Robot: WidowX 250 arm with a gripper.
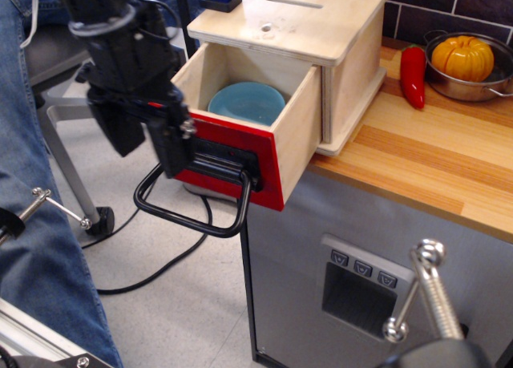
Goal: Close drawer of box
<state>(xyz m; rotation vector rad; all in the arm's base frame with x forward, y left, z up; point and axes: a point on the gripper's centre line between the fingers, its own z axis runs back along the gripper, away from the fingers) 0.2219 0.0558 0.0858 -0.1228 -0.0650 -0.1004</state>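
Note:
The pale plywood box [321, 19] stands on the counter's left end, its flat top showing a slot and a round hole. Its drawer [298, 135] is pulled well out past the counter edge, with a blue bowl [247, 102] inside. The red front panel [268, 163] carries a black plate and a large black loop handle [192, 217] that hangs down. My black gripper [151, 161] is open, at the left end of the red front, and covers that corner. One finger [172, 143] is in front of the panel at the handle's left end.
A red pepper [414, 75] and a pumpkin in a metal pan [462, 57] sit on the wooden counter [433, 159]. The grey cabinet [361, 288] is below. A chair base [68, 159], a floor cable [160, 264] and a person's jeans [32, 248] are to the left.

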